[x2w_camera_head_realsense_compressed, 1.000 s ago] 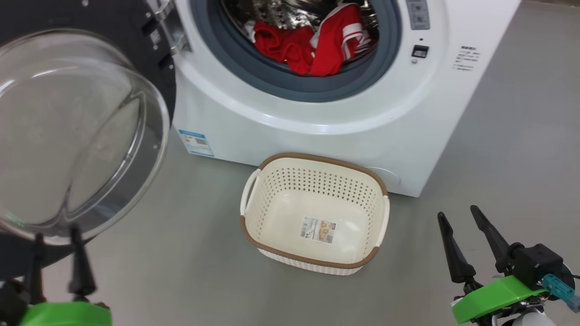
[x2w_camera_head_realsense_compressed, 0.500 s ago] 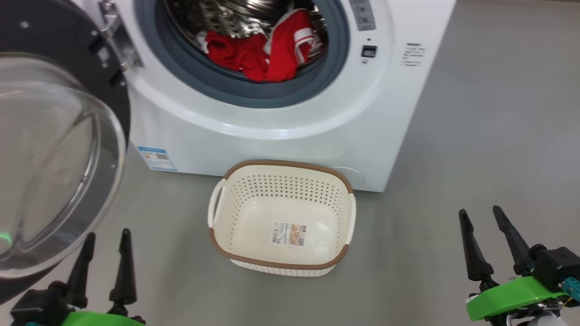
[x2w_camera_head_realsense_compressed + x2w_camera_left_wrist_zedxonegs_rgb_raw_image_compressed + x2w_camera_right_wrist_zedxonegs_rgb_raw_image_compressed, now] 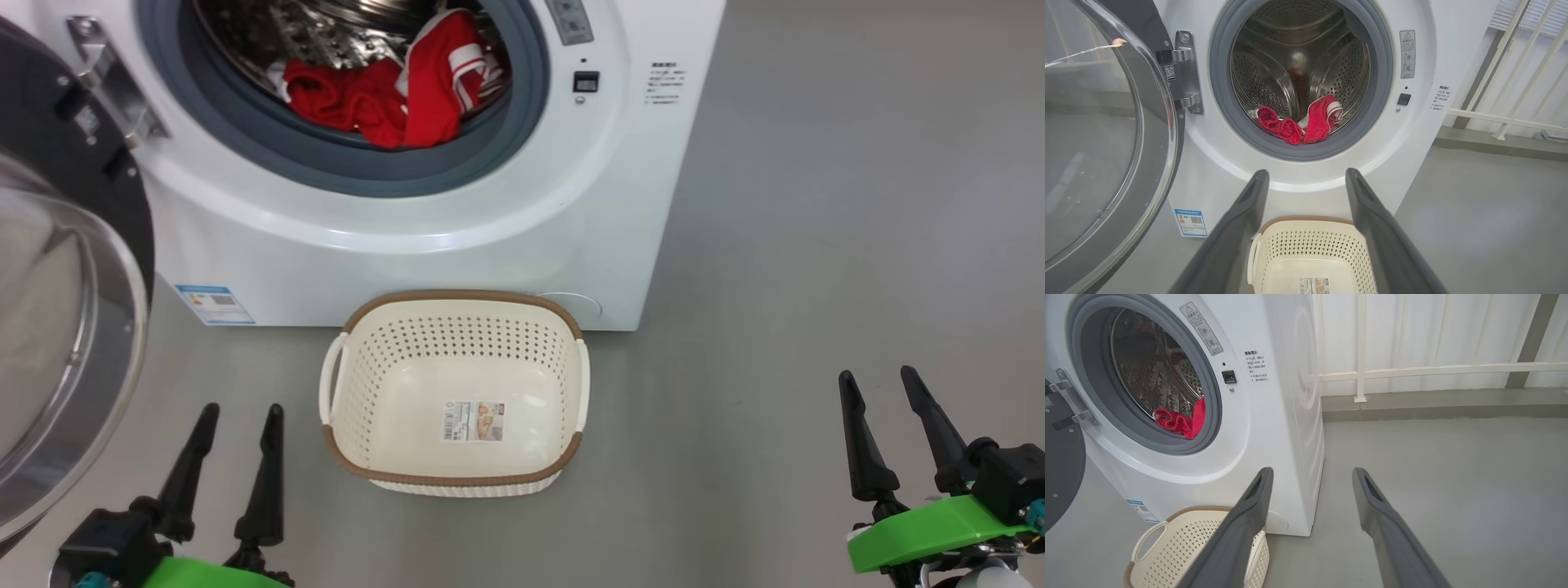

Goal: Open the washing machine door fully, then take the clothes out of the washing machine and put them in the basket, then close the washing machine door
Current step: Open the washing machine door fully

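Panned right over the washing machine [image 3: 424, 245]; backed the left gripper [image 3: 245, 408] off the washing machine door [image 3: 73, 343], swung wide at left, opening judged done. Left the basket [image 3: 457, 296] empty on the floor in front, red clothes [image 3: 367, 98] lying in the drum. Held left and right gripper [image 3: 876, 372] spread, empty. Had yet to unload and close.

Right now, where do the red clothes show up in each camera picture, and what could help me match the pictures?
Head view: the clothes sit at the top, left of centre, inside the washing machine.
Left wrist view: the clothes sit near the middle, low in the round opening.
Right wrist view: the clothes sit at the left, at the opening's lower edge.
Shared landmark: the basket on the floor before the machine.
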Controlling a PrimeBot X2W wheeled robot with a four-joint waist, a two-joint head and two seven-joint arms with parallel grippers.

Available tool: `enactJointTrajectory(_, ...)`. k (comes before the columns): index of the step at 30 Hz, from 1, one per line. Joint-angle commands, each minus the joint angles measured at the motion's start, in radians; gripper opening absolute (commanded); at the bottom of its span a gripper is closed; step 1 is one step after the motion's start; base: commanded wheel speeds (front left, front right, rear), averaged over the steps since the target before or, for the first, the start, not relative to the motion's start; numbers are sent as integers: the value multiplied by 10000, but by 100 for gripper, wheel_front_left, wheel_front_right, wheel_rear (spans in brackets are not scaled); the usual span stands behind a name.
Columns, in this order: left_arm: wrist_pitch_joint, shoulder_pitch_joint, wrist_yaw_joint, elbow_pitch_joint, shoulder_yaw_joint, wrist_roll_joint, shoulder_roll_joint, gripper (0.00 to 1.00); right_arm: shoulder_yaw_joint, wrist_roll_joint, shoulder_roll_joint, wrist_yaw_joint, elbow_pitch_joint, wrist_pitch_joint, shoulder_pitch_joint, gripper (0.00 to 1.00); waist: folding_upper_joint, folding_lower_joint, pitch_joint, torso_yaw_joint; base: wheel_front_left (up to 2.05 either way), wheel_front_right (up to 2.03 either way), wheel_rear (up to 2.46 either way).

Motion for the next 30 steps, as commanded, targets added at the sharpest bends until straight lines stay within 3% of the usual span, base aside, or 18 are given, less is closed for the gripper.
enactJointTrajectory(1,-49,-33,-53,-301,278,9,271,100,170,-101,-62,65,-279,-65,-162,100,0,0,57,-140,0,0,0)
enactJointTrajectory(13,-49,-58,-53,-477,-12,46,358,100,-50,-94,-3,65,-350,-65,-168,100,0,0,148,-553,0,0,0)
enactJointTrajectory(30,-49,-40,-54,-621,92,19,322,100,-119,-125,47,65,-430,-65,-94,100,0,0,91,-515,0,0,0)
